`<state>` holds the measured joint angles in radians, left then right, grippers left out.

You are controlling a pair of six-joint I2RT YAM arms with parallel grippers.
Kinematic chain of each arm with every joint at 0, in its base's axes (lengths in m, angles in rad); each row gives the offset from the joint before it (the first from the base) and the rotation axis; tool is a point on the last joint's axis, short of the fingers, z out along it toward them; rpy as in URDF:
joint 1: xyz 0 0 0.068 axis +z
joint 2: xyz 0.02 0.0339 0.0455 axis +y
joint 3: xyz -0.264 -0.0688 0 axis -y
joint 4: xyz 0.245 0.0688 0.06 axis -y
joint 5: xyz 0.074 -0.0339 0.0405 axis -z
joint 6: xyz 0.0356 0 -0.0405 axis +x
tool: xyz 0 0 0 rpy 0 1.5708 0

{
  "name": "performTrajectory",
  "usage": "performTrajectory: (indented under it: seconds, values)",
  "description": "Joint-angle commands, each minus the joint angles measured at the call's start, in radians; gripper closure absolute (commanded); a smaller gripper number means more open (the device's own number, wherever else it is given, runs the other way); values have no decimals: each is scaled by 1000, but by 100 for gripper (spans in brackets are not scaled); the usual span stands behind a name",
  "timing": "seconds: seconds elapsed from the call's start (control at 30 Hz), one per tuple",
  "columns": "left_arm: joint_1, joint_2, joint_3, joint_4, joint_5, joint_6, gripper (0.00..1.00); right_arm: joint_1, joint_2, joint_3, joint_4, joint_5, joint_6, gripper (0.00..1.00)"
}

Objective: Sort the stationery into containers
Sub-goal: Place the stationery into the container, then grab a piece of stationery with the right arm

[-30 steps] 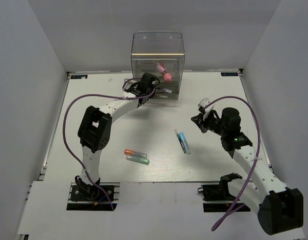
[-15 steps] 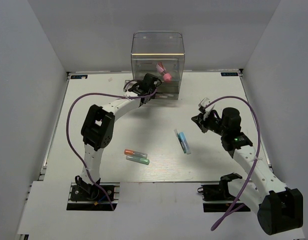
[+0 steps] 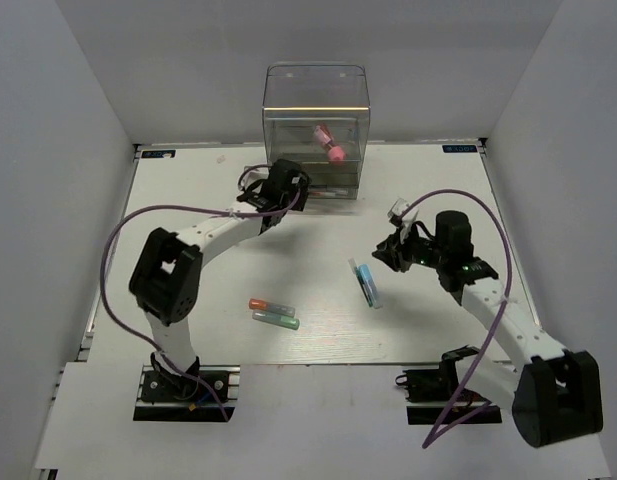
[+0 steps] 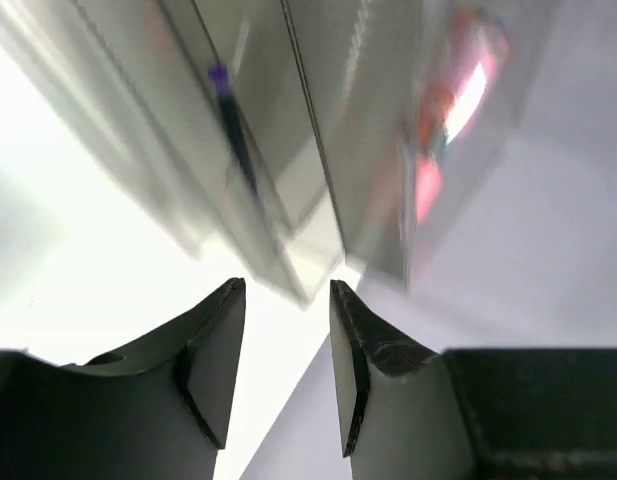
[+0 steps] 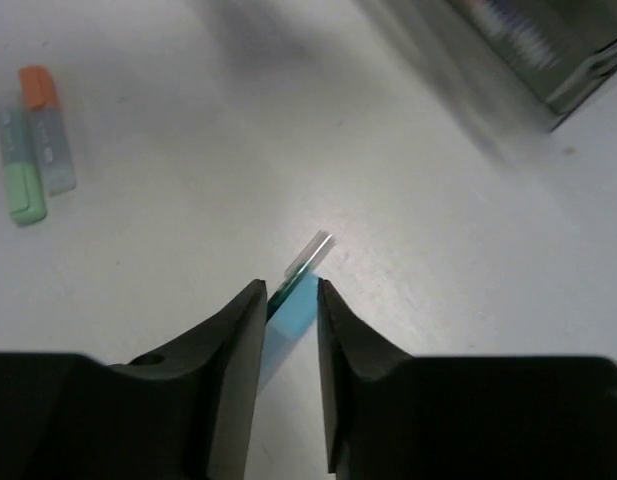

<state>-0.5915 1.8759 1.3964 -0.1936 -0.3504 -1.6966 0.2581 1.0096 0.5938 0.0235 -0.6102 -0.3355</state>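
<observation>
Table (image 3: 218,260): white, walled on three sides; both arms are reaching over it.

Organiser (image 3: 316,105): clear plastic box standing at the far edge, centre. Its tall top compartment is holding a pink cylinder (image 3: 335,153), which is lying tilted low against the front wall. In the left wrist view a thin dark pen (image 4: 235,150) with a purple end is showing inside one of the shallow drawers. The blur is hiding which drawer. A pink-red smear is showing higher up through the plastic, too blurred to name.

Left gripper (image 4: 286,290): hovering just in front of the organiser's lower left corner. The jaws are standing narrowly apart with nothing between them.

Right gripper (image 5: 288,288): pointing down at the table right of centre. The jaws are slightly parted, well above the table and clear of the blue marker (image 5: 300,298). The pads are not touching it.

Blue marker: light-blue body, pale cap end showing beyond the fingertips, lying flat on the table.

Orange marker (image 3: 268,304) and green marker (image 3: 278,321): clear barrels with coloured tips, lying side by side and nearly touching, left of centre and well apart from both grippers.
</observation>
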Motion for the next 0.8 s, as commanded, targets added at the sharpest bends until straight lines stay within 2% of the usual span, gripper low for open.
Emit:
performTrajectory:
  seconds: [0.0,0.1,0.17,0.2,0.23,0.27,0.3,0.37,0.4,0.5,0.53,0.77]
  values:
    - [-13,-188,-109,109,102,129,51,16,102,78,-134,-92,-7,65]
    - [-13,-334,-288,154,111,248,50,53,198,129,-181,-39,-14,62]
    - [-4,-409,-338,154,100,329,43,95,262,159,-186,9,-2,60]
    - [-4,-481,-376,154,100,415,39,105,280,179,-188,50,6,56]
    - [8,-516,-396,122,90,452,34,133,293,192,-198,99,13,53]
    - [9,-555,-417,111,90,495,21,142,347,231,-200,127,38,53]
    - [9,-592,-463,99,71,578,13,159,365,247,-207,204,46,52]
    - [18,-714,-523,106,91,674,1,176,441,317,-244,253,71,50]
    - [18,-757,-587,106,91,775,1,185,484,333,-263,274,76,48]
    - [18,-917,-675,35,91,886,1,207,566,411,-318,358,95,45]
    - [18,-979,-686,-1,82,908,1,213,579,443,-326,375,110,44]
    - [18,-1138,-675,-273,45,1058,1,250,702,503,-385,457,110,44]
